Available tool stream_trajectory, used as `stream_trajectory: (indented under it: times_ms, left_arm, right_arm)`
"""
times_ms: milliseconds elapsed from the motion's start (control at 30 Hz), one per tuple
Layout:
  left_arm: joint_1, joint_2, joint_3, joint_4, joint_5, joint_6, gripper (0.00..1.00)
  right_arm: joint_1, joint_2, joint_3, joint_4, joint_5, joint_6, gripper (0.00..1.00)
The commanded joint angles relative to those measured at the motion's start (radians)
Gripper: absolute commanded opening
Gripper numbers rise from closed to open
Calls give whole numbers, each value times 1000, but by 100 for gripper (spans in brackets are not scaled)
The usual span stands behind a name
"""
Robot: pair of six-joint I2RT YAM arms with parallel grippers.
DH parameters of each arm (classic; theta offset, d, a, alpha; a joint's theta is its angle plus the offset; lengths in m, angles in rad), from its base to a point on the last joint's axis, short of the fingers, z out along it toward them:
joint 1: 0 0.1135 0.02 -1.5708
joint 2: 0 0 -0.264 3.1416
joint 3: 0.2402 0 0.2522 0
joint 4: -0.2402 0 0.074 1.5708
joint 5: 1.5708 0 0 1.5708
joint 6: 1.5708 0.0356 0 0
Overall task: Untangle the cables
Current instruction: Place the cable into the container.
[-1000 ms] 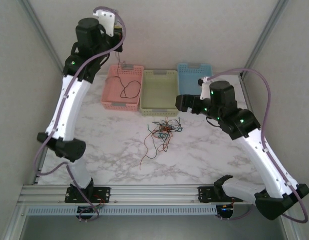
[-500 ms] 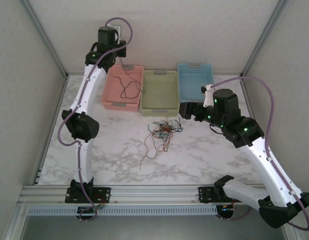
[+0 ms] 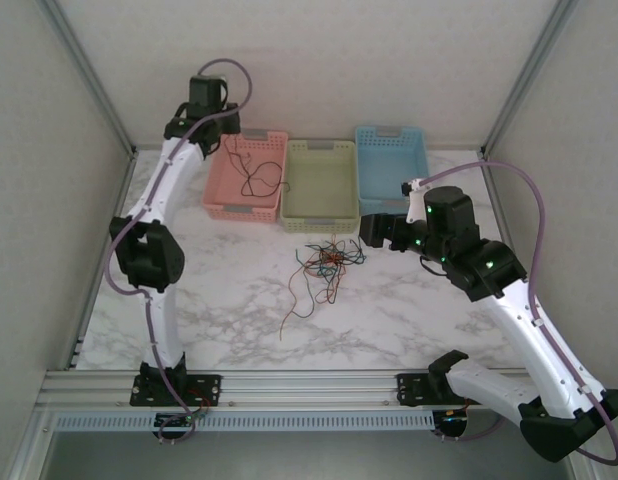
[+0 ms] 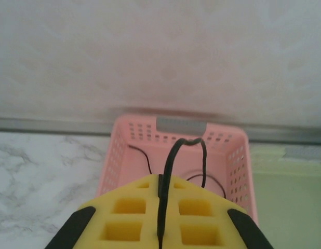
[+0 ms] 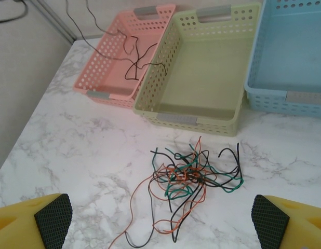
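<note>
Left arm has dropped since a sec ago, its wrist still high over the pink basket (image 3: 221, 208) at the far-left of the marble table (image 3: 419, 310). Left gripper (image 4: 160, 207) is clamped on a black cable (image 4: 168, 166), which loops up from the yellow pads & trails into that basket. Right gripper (image 5: 161, 213), fingers wide apart, hovers near the tangle (image 5: 194, 174) of red-orange, teal & black cables lying on the table just in front of the green basket (image 5: 186, 117), w/ the blue basket (image 5: 285, 98) alongside.
</note>
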Motion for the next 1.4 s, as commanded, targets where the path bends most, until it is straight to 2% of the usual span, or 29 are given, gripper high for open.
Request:
stream_trajectory:
  times_ms: [0, 267, 433, 600, 800, 900, 1033, 1300, 1333, 1367]
  left_arm:
    - [5, -113, 80, 49, -37, 21, 0]
    - [11, -92, 227, -35, -54, 23, 0]
    - [11, -51, 289, -80, 18, 14, 0]
    - [9, -18, 223, -92, 88, 12, 0]
    - [8, -50, 102, -1, 118, 0, 0]
    - [8, -38, 96, 23, 143, 18, 0]
    - [8, -17, 97, 8, 146, 23, 0]
    - [9, -18, -24, 24, 139, 1, 0]
    - [9, -13, -30, 14, 142, 2, 5]
    - [9, -4, -31, -1, 142, 4, 16]
  right_arm:
    - [-1, 6, 21, 19, 8, -4, 93]
    - [-2, 31, 25, 44, -15, 13, 92]
    - [-1, 41, 26, 58, -21, 22, 92]
    - [-1, 52, 13, 68, -36, 33, 92]
    - [-2, 50, 1, 57, -30, 26, 92]
    - [-2, 43, -5, 48, -25, 25, 92]
    - [-1, 28, -19, 46, -19, 27, 91]
    - [-1, 15, -31, 38, -18, 29, 92]
    - [-2, 13, -30, 36, -16, 28, 92]
    - [-1, 12, -31, 33, -15, 27, 92]
